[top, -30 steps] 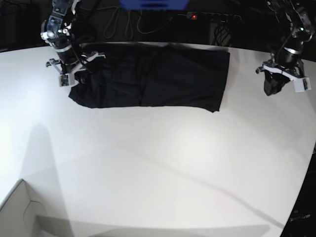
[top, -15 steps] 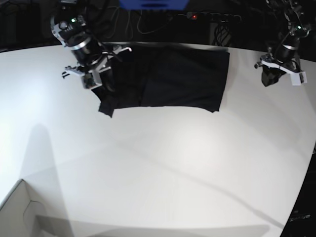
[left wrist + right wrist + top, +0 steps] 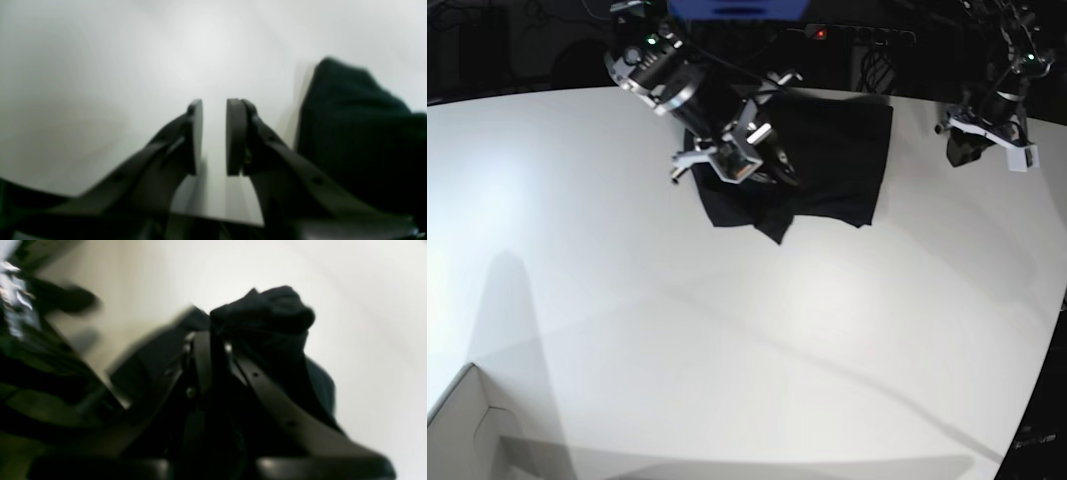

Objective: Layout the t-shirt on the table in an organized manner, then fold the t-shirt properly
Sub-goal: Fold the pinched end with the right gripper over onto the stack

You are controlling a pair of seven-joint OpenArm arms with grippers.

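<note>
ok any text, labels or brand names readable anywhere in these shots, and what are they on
None can be read.
t-shirt: plain black, no print showing.
table: bare white, no markings.
right gripper and left gripper: white patches on their mounts, too small and blurred to read anything.

T-shirt point(image 3: 827, 165): thin soft cloth, plain black, matt, gathering into limp folds and a rumpled bunch. Bench point(image 3: 727, 340): smooth white top with a faint satin sheen, showing soft light patches and blurred shadows. Left gripper point(image 3: 214, 136): fingers point(image 3: 235, 136) of dark matt plastic, flat-faced and smooth. Right gripper point(image 3: 213, 350): same dark matt plastic with small screw points. Box corner point(image 3: 462, 430): white, matt, looks like card.
</note>
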